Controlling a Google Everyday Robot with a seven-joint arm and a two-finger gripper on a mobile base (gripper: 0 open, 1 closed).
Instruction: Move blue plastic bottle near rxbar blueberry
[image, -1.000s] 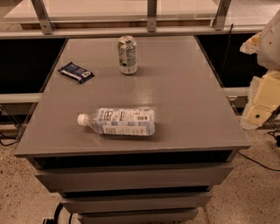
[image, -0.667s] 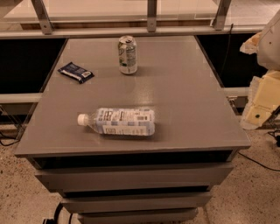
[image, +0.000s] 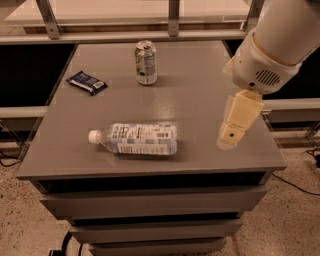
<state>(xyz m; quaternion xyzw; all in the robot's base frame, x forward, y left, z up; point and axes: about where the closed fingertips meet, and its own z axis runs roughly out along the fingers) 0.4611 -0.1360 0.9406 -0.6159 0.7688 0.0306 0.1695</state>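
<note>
The blue plastic bottle (image: 136, 139) lies on its side near the front of the grey table (image: 200, 90), white cap pointing left. The rxbar blueberry (image: 87, 82), a small dark navy wrapper, lies flat at the back left of the table. My gripper (image: 231, 134) hangs from the white arm (image: 272, 45) over the table's right side, to the right of the bottle and clear of it. It holds nothing that I can see.
A silver-green drink can (image: 145, 62) stands upright at the back middle of the table. Metal rails and posts (image: 172, 20) run behind the table. Drawers (image: 150, 205) sit below the table's front edge.
The arm and gripper have moved left, from beyond the table's right edge to over its right side. The bottle, bar and can have not moved.
</note>
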